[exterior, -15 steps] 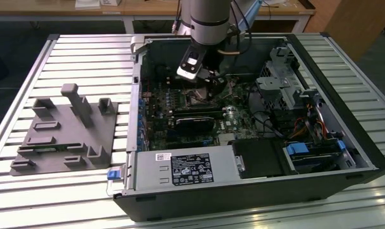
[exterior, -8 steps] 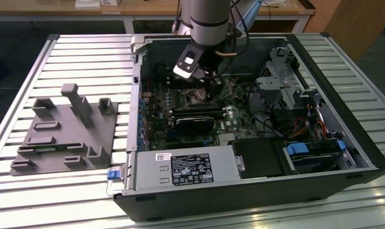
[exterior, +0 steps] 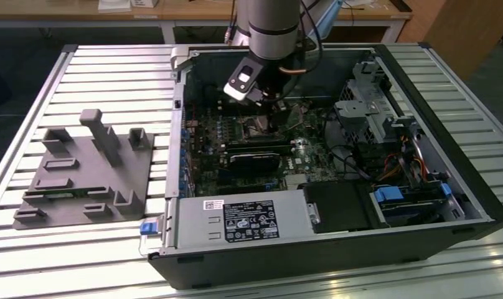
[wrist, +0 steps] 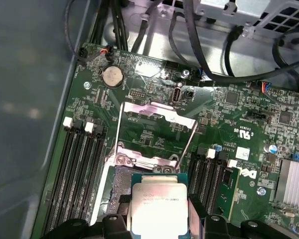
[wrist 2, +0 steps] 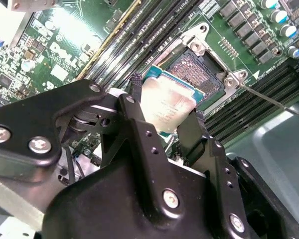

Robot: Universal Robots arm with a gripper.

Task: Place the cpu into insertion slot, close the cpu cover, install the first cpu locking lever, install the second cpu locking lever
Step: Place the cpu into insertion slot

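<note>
Second wrist view gave us the clearest account: the pincer (wrist 2: 164, 118) was clamped on the cpu (wrist 2: 167, 105), one black finger (wrist 2: 135, 112) on each of two opposite edges and the pale metal top facing the camera. The insertion slot (wrist 2: 197, 74) lay just past the chip's leading edge, its dark centre open and bare, so that the chip overlapped one side of the slot without covering it. We judged the cpu to be low over the slot and not yet seated (whether any corner touched the rim we could not tell).

In the first wrist view the cpu (wrist: 158, 209) hid most of the insertion slot (wrist: 118, 181), and a strip showed beside it. The cpu cover (wrist: 157, 109) was swung fully back on its hinge, lying open on the motherboard beyond the slot, well out of the chip's way.

In the exterior view the pincer (exterior: 272, 103) hung inside the open computer case (exterior: 318, 249), just above the insertion slot (exterior: 258, 126). The case took up the side of the bench (exterior: 110, 62) toward the exterior view's right.
</note>
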